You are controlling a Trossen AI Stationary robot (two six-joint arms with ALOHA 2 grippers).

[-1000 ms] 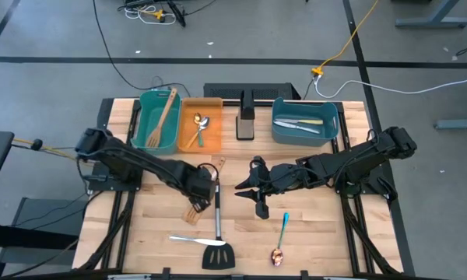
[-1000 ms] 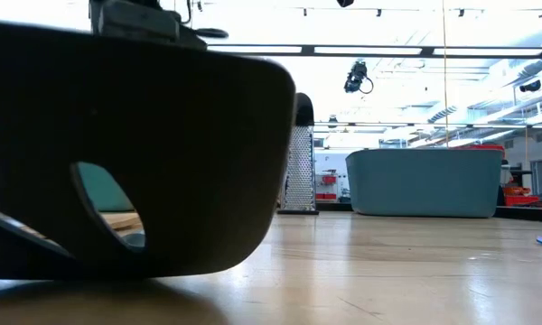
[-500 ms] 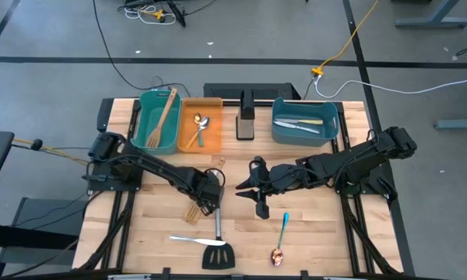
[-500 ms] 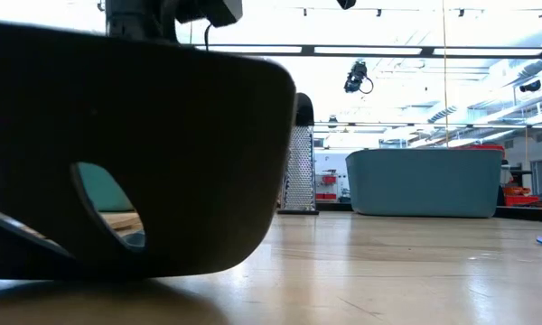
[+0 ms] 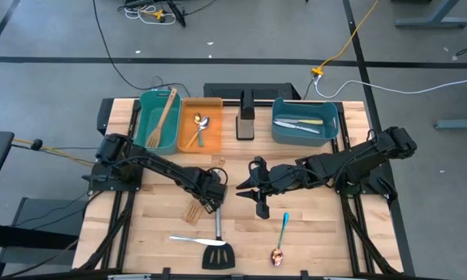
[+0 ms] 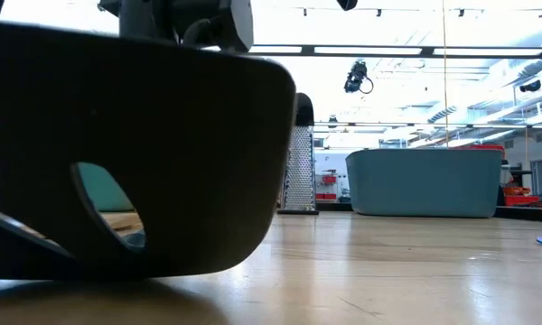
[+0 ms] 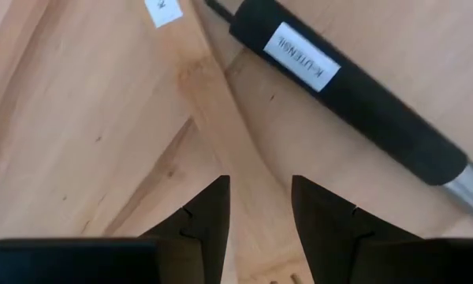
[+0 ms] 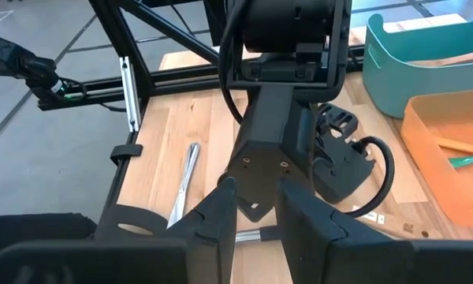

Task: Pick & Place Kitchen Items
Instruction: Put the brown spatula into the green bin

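Left wrist view showed a pale wooden spatula [image 7: 221,110] lying flat on the light wood table [image 7: 55,118], its handle running between the part-open fingers of the left gripper [image 7: 258,207], ungrasped, beside a black-handled steel turner [image 7: 347,95]. Right gripper [image 5: 245,185] hovered nearby, part open, empty.
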